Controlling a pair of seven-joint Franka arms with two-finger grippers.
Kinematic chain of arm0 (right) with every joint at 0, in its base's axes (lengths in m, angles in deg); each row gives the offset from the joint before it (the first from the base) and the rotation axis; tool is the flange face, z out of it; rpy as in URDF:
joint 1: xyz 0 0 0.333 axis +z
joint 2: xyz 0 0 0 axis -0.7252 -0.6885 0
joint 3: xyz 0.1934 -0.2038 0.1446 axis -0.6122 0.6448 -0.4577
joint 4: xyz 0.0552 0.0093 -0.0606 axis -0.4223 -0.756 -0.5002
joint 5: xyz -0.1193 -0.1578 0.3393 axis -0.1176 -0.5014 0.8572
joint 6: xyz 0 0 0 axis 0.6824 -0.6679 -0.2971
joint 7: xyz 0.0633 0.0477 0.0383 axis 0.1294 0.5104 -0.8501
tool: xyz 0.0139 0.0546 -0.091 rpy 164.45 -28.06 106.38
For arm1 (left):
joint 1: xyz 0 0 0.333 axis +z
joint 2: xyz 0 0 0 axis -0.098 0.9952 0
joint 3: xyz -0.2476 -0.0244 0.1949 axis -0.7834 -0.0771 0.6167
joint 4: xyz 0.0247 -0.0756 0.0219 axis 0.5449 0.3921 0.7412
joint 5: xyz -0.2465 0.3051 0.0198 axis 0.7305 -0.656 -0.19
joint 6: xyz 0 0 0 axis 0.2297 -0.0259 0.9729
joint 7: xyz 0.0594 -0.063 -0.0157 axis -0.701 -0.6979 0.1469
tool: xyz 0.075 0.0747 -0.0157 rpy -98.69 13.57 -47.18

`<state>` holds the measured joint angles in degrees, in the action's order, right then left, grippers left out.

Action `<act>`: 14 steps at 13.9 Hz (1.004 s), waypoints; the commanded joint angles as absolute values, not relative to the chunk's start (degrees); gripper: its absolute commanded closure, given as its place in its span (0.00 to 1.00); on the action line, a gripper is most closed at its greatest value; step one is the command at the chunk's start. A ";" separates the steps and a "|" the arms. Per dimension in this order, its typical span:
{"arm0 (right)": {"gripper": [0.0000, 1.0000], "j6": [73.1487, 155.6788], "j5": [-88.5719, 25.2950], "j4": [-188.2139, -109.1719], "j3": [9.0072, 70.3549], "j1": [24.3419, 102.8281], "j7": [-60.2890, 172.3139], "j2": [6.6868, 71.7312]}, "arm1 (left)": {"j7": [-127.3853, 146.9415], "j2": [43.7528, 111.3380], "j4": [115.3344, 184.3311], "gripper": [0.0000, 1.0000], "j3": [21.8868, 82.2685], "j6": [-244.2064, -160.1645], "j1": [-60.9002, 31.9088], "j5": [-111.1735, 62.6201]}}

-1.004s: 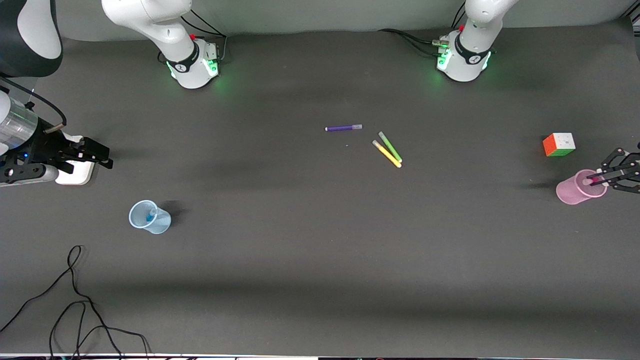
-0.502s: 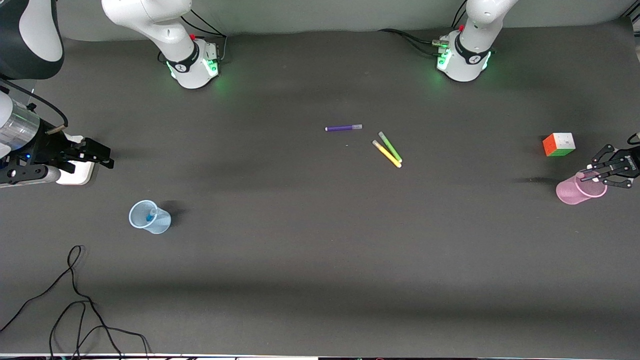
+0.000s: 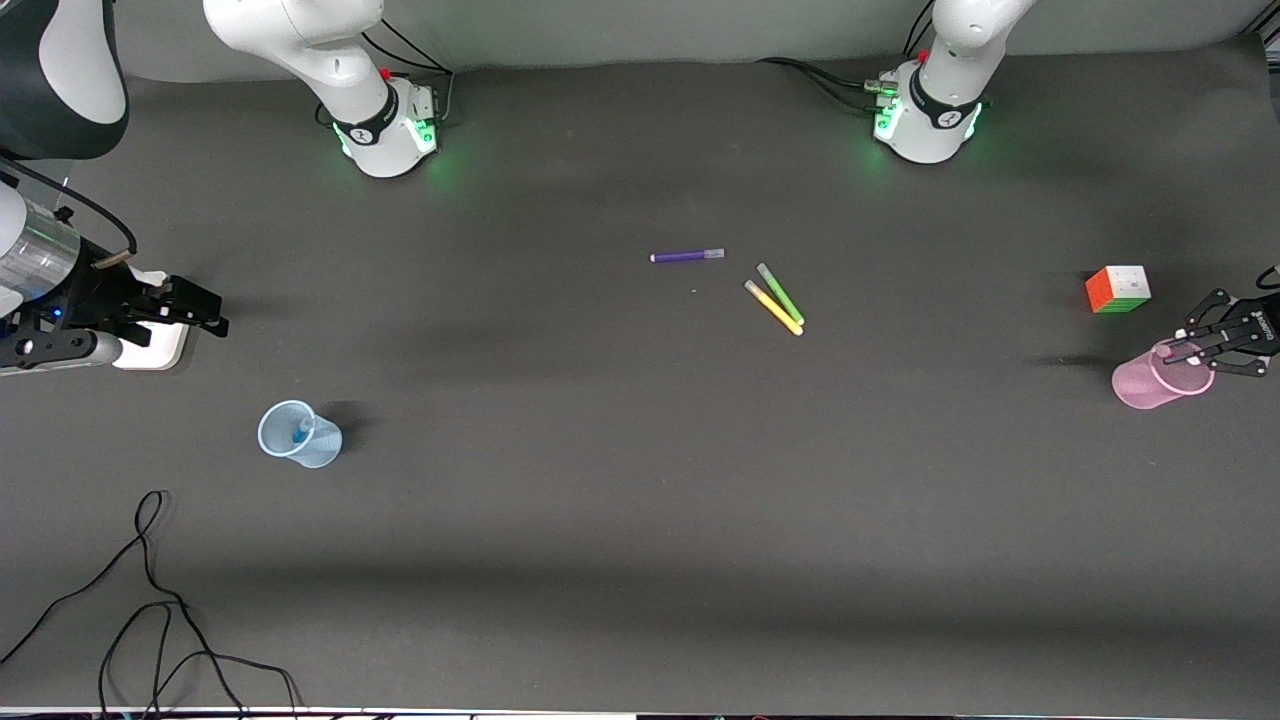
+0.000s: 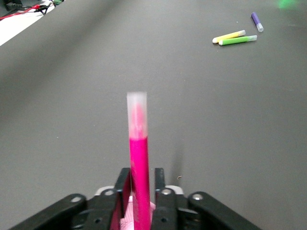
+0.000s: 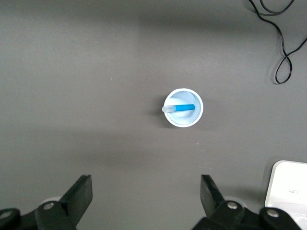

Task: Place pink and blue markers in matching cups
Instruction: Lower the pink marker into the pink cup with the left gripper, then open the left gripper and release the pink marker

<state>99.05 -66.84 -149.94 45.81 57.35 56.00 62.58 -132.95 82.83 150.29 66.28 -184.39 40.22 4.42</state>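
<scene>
The pink marker (image 4: 137, 153) stands with its pale cap up in the pink cup (image 3: 1145, 382), at the left arm's end of the table. My left gripper (image 3: 1185, 347) is at the cup's rim. Its fingers (image 4: 159, 179) sit either side of the marker, slightly parted, with a gap showing on one side. The pale blue cup (image 3: 300, 435) stands upright toward the right arm's end, with the blue marker (image 5: 180, 108) leaning inside it (image 5: 183, 120). My right gripper (image 3: 190, 308) hangs open and empty (image 5: 146, 191) above the table, farther from the front camera than the blue cup.
A purple pen (image 3: 687, 256), a green pen (image 3: 780, 293) and a yellow pen (image 3: 773, 308) lie mid-table. A colour cube (image 3: 1118, 289) sits beside the pink cup, farther from the camera. A white flat block (image 3: 150, 347) lies under the right gripper. A black cable (image 3: 150, 600) loops at the near edge.
My left gripper has shifted a little at the pink cup's mouth and is opening. The right arm has barely moved.
</scene>
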 commanded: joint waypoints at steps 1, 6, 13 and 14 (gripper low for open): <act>0.00 99.60 -67.34 -151.01 45.75 57.21 55.51 63.55 | -134.22 82.77 149.79 0.01 65.75 -183.64 41.05 5.49; 0.00 99.69 -67.34 -151.01 45.75 57.21 55.68 63.47 | -134.22 82.86 149.70 0.01 65.75 -183.55 41.05 5.49; 0.00 101.10 -67.34 -151.98 45.75 57.12 55.60 63.38 | -126.97 78.14 149.70 0.01 65.57 -182.32 39.82 5.67; 0.00 101.27 -67.34 -152.41 45.75 57.21 55.68 63.38 | -121.62 75.51 149.44 0.01 65.40 -182.40 39.21 4.97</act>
<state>100.23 -66.84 -151.18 45.81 57.32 56.00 62.56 -129.23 81.33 149.03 65.46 -183.61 40.21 5.07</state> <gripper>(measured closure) 0.000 0.004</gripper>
